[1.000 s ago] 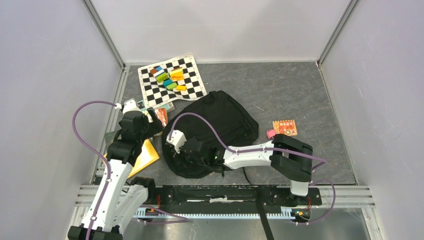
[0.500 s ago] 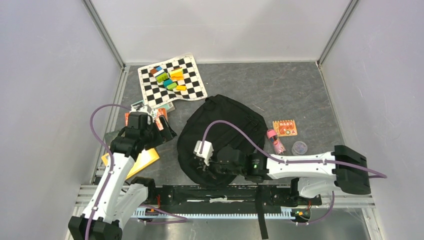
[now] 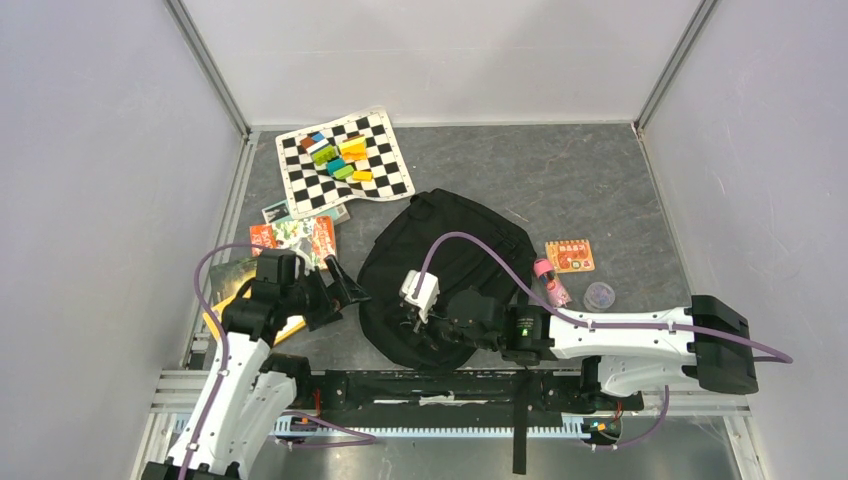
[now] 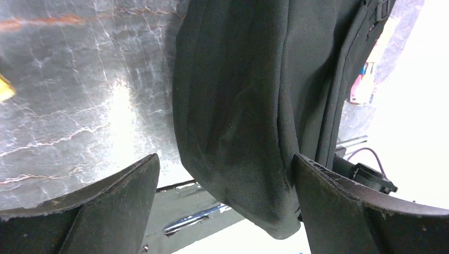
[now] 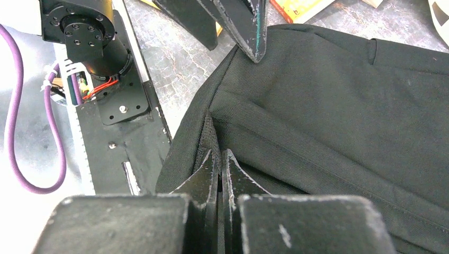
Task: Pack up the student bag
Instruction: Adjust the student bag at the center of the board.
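The student bag (image 3: 470, 215) lies flat on the worktop (image 3: 600, 180), near the front and about in the middle. It is black and by far the biggest thing here. From these views nobody can tell what is inside it, and no open mouth shows.

At the back left lies a checkered mat (image 3: 385, 180) with small coloured blocks (image 3: 338, 155) on it. Between the mat and the left arm lie some picture cards (image 3: 295, 235). To the right of the bag lie an orange card (image 3: 570, 256), a small pink bottle (image 3: 548, 283) and a little round lid (image 3: 600, 295).

The right arm lies low along the front of the worktop. It reaches from the right side toward the left, and its wrist is over the near part of the bag. The right tool (image 5: 219, 159) has its 2 fingers pressed together on a thin fold at the bag's near edge.

The left arm is bent and points to the right, toward the bag. The left tool (image 4: 225, 159) has its 2 fingers wide apart. The bag's near left edge sits between them, and 1 fingertip is right at the fabric.
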### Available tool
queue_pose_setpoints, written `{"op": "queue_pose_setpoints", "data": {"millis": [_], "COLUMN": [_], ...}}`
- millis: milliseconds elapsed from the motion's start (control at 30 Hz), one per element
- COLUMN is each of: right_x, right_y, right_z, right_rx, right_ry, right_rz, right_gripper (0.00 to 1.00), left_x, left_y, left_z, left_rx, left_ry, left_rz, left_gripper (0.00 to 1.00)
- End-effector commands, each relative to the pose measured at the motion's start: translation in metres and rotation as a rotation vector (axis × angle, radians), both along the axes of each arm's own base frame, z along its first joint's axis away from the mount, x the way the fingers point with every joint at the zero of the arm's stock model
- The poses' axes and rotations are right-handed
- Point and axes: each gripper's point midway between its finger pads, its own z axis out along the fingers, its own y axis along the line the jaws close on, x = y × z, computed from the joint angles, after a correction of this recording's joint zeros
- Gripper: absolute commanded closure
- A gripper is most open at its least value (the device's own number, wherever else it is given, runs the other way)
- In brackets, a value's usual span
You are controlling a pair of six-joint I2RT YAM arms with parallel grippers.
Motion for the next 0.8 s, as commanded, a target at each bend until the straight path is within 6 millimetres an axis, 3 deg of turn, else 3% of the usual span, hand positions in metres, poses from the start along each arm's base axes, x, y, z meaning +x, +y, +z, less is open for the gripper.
{"op": "queue_pose_setpoints", "data": {"millis": [0,200,500,767], "right_x": [0.009,0.009,0.012,0.013], "right_y": [0.007,0.008,0.011,0.014], "right_z": [0.046,0.054,0.062,0.074], "right_rx": [0.154,0.186,0.214,0.247], "right_ry": [-0.033,-0.029,-0.035,-0.05], "right_rz": [-0.046,-0.054,-0.063,-0.063], "right_gripper": [1.0,1.0,1.0,1.0], "left_x": [-0.012,-0.01,-0.006,-0.005], "left_y": [-0.015,-0.032,-0.037,-0.038], "left_z": [0.009,0.009,0.009,-0.006], "left_rx": [-0.115,-0.265,-0.322,-0.347], "left_ry": [0.035,0.043,0.045,0.068], "left_rz": [-0.006,0.01,0.029,0.053], "left_gripper": [0.0,0.0,0.0,0.01]}}
